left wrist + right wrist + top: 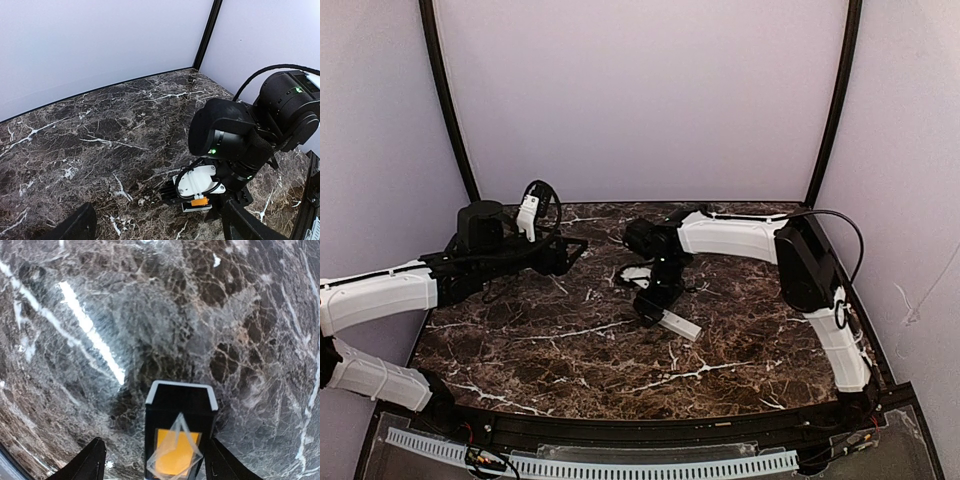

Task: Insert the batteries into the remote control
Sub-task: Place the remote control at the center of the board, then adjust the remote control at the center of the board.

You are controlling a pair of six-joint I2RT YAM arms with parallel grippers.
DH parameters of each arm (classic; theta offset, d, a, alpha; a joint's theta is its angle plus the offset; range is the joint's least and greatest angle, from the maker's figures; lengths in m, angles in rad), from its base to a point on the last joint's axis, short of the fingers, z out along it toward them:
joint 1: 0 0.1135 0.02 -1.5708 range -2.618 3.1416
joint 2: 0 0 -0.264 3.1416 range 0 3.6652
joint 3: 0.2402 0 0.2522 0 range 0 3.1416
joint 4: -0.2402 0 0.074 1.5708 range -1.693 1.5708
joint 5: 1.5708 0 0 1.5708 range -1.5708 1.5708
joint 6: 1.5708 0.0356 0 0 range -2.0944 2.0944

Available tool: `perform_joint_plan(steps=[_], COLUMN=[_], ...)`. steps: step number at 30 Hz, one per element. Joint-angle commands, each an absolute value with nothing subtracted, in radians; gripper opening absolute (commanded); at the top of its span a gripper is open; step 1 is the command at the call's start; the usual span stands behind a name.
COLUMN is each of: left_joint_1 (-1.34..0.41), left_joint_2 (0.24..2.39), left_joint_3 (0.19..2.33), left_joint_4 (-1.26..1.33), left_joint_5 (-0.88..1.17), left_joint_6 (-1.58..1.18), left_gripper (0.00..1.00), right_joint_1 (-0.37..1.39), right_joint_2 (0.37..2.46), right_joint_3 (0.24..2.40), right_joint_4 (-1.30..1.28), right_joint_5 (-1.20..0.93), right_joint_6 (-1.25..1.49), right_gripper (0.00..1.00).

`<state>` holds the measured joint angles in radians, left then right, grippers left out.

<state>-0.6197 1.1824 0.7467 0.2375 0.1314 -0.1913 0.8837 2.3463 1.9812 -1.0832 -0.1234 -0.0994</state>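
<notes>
Surface: dark brown marble table with white veins [520, 350], pale walls around it.

Right gripper [655, 303]: pointed down over the middle of the table, slightly right of centre. From its own wrist camera the right gripper [156, 441] has its two dark fingers [94, 460] standing on either side of the slim white rectangular remote control [180, 386]. There is a clear strip of marble between the left-hand finger and the remote. The other finger is just beside the remote's edge; contact there cannot be confirmed. Jaws apart, nothing clamped.

Remote control [682, 326]: lies flat on the table, its near-right end sticking out from under the right gripper and angled toward the near right. Its dark open compartment faces up, white rim around it. An orange battery [175, 452] sits inside the compartment. A translucent diamond-shaped glint overlies it; I cannot tell what that is. The same orange battery [200, 201] shows below the right wrist in the left wrist view.

Left gripper [575, 248]: held above the table at the far left, pointing right toward the other arm, well apart from the remote. Left gripper [160, 226]: fingers spread wide, empty.
</notes>
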Motion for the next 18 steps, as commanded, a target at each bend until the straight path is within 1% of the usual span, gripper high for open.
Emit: perform_joint_plan(steps=[1, 5, 8, 13, 18], left_joint_1=[-0.613, -0.612, -0.612, -0.612, -0.613], left_joint_2=[1.171, 1.171, 1.175, 1.202, 1.210], left_joint_3=[0.733, 0.732, 0.730, 0.739, 0.747], left_joint_4=[0.238, 0.229, 0.231, 0.218, 0.213], left_joint_5=[0.123, 0.125, 0.130, 0.141, 0.143], left_joint_6=[-0.201, -0.200, -0.200, -0.198, -0.198], left_gripper=[0.87, 0.88, 0.88, 0.88, 0.89], right_joint_1=[0.841, 0.764, 0.708, 0.662, 0.661], right_joint_2=[2.203, 2.025, 1.931, 1.904, 1.925], right_joint_3=[1.849, 1.672, 1.553, 1.435, 1.364], right_joint_4=[-0.954, -0.855, -0.791, -0.757, -0.707], right_joint_5=[-0.221, -0.199, -0.156, -0.019, 0.007], right_joint_6=[-0.077, -0.054, -0.043, -0.040, -0.034], right_gripper=[0.67, 0.68, 0.68, 0.69, 0.69])
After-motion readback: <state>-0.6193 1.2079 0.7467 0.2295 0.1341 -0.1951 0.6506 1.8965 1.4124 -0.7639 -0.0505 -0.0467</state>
